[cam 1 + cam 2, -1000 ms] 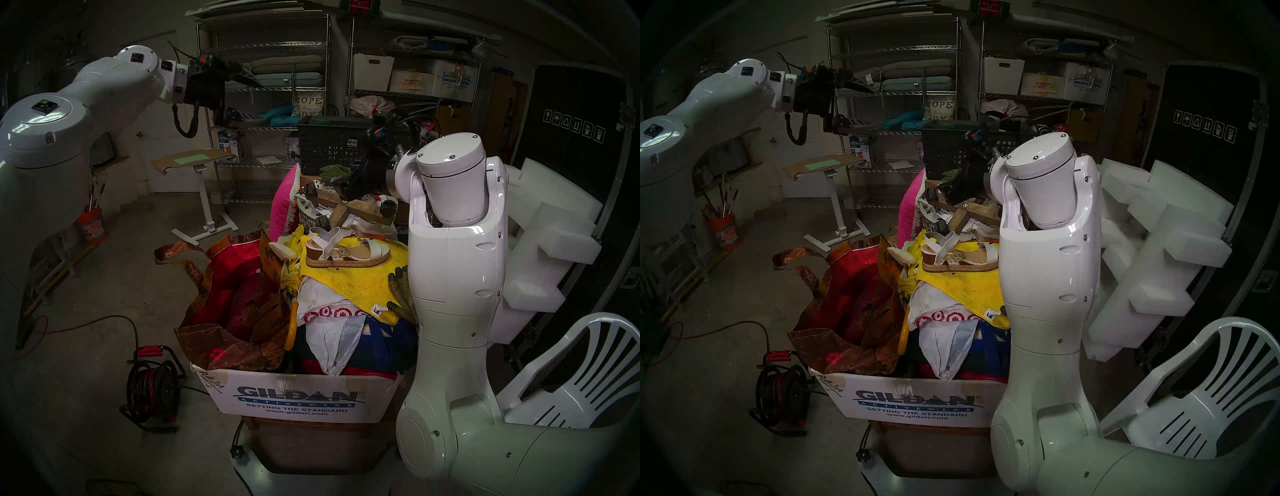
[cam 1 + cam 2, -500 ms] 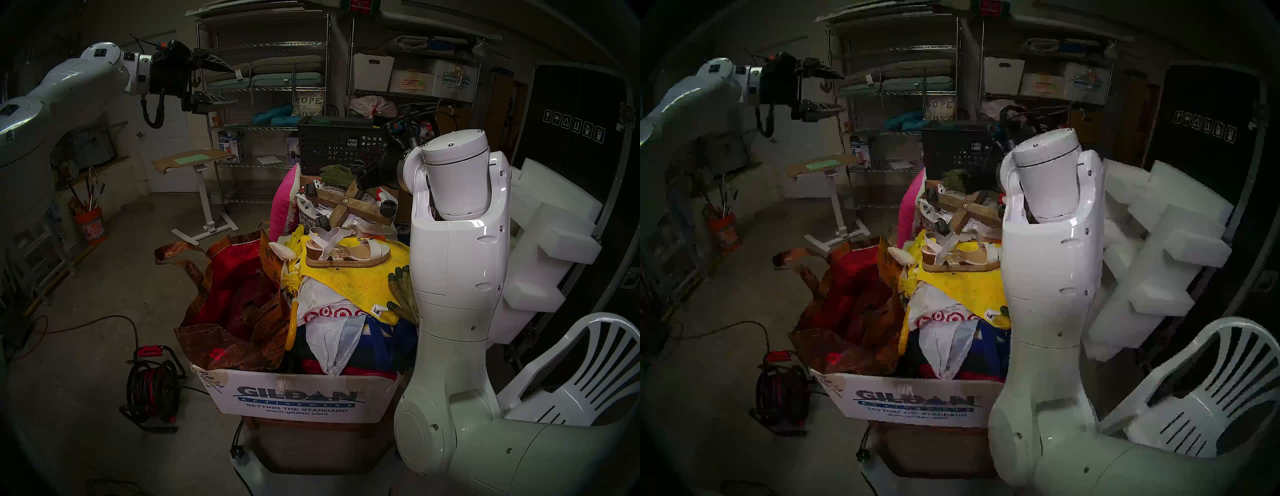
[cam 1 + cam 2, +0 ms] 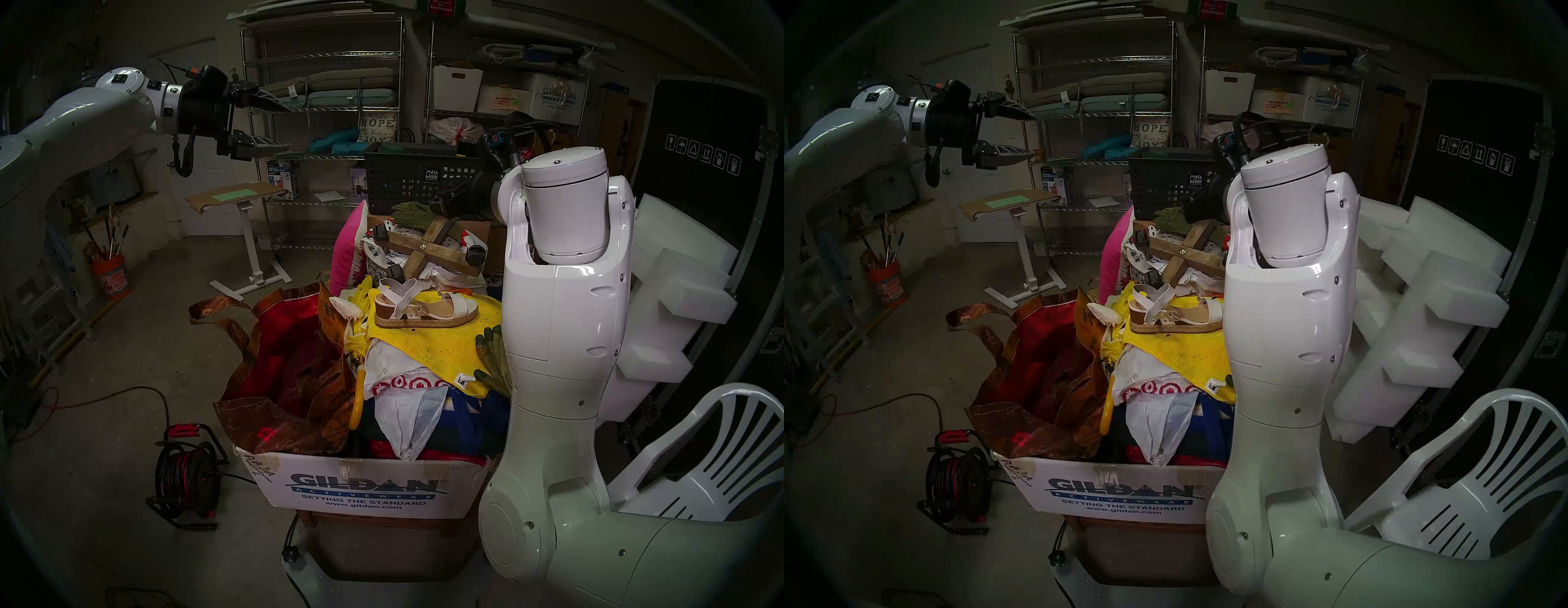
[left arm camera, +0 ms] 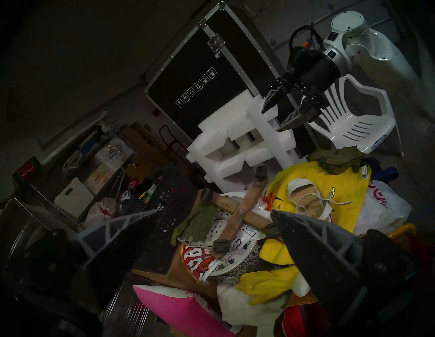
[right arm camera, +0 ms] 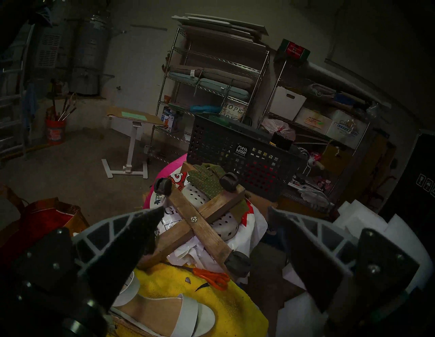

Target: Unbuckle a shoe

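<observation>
Glossy white arm shells (image 3: 564, 305); black wrists, looped black cable (image 3: 184, 155); ribbed grey-black fingers (image 3: 265, 142).

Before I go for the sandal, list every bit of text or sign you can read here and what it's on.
"GILDAN ACTIVEWEAR SETTING THE STANDARD www.gildan.com": front box
"Mesh basket": black basket
"HOPE", "JOY": pillow; smaller lines unreadable
"ICE SNOWMAN": red box
Six white handling pictograms: black case
Red bullseye logos: white bag
Orange bucket, shelf box, towel tag: too small to read

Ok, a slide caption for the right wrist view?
Open right gripper above a white sandal on a yellow towel, facing a wooden cross.
</observation>
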